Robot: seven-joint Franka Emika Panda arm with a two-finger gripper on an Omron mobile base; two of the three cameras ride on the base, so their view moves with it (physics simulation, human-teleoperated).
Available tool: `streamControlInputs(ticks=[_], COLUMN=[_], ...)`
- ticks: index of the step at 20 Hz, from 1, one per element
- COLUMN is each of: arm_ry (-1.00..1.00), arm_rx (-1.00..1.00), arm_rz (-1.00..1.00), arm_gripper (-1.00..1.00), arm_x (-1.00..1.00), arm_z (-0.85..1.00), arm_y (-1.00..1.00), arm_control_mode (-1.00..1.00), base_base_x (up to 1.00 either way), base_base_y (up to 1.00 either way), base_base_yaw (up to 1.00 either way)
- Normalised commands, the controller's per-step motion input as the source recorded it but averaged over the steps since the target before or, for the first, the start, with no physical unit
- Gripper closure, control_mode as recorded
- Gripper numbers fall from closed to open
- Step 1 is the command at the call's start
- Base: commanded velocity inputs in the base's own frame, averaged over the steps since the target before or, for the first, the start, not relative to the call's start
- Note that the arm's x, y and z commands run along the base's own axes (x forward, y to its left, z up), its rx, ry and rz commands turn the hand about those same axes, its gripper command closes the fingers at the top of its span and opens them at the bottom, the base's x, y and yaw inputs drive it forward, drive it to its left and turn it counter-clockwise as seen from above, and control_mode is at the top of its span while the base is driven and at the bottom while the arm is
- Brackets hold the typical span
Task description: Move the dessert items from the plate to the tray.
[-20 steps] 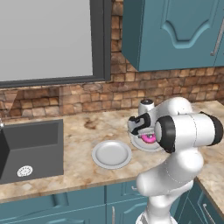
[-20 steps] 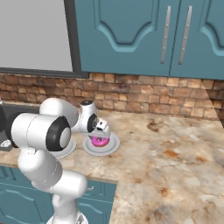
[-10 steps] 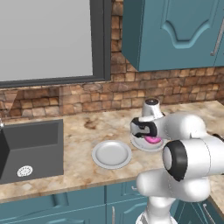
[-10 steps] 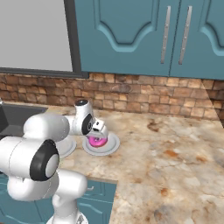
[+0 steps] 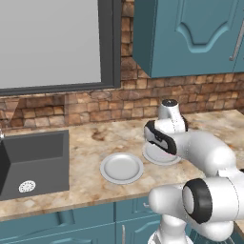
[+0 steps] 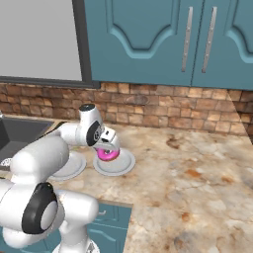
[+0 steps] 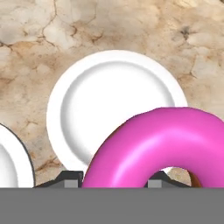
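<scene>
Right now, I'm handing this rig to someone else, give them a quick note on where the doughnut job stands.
End effector: shut on the pink doughnut, just above the plate it came from; in the hand view the doughnut sits between the tips, with the plate below it.
A second round plate sits on the counter beside the first.
Done: doughnut grasped and seemingly lifted.
Left: find the tray, carry the doughnut there and release.

Both base cameras are looking forward and down from behind the arm, sharing the mottled beige stone desk (image 5: 90, 143) (image 6: 197, 183), while the hand camera is peering closely down at it (image 7: 52, 39).
</scene>
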Motion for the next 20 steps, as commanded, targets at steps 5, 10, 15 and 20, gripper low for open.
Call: streamControlInputs(ticks=[5, 10, 15, 20], arm_ry=[-0.05, -0.01, 0.0, 0.0], arm_rx=[-0.03, -0.01, 0.0, 0.0], arm_rz=[-0.04, -0.06, -0.01, 0.0], arm_gripper=[1.0, 1.0, 1.0, 1.0], arm_x=[-0.54, -0.75, -0.73, -0.36], arm_z=[0.17, 0.42, 0.52, 0.71], arm_y=[0.07, 0.06, 0.01, 0.13], arm_control_mode=[-1.0, -1.0, -1.0, -1.0], base_base_x=[0.0, 0.0, 0.0, 0.0], base_base_y=[0.0, 0.0, 0.0, 0.0], base_base_yaw=[0.0, 0.0, 0.0, 0.0])
